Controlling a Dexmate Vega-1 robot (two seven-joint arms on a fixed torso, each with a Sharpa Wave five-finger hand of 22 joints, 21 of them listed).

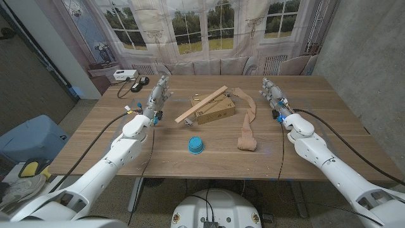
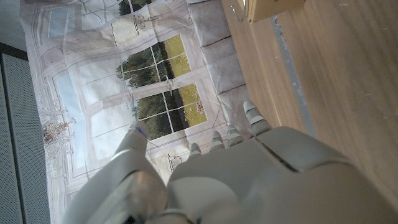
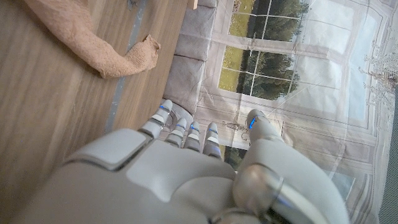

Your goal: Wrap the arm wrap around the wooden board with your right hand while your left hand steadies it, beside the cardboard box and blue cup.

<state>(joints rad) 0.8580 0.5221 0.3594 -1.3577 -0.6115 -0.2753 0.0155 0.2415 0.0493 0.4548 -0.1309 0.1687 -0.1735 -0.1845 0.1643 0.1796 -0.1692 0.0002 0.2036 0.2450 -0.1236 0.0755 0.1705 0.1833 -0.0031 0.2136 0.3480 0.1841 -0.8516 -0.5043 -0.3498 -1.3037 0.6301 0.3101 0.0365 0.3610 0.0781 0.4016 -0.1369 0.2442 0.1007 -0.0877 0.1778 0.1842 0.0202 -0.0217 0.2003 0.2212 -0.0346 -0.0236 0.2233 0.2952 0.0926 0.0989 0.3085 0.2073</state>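
Wrap (image 1: 247, 130) is lying loose on the table (image 1: 329, 120), a tan strip running from beside the box (image 1: 215, 108) toward the near edge. Board (image 1: 201, 104) leans across the box top, so it's propped up. Blue cup (image 1: 195, 145) sits just in front. Left hand (image 1: 156, 98) and right hand (image 1: 273, 96) both hold nothing, fingers apart, well off to either side.

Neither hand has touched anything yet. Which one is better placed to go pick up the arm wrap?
The right hand. The arm wrap lies just inward of it, on the robot's right side of the cardboard box, while the left hand stands beyond the box and wooden board. Both hands are empty.
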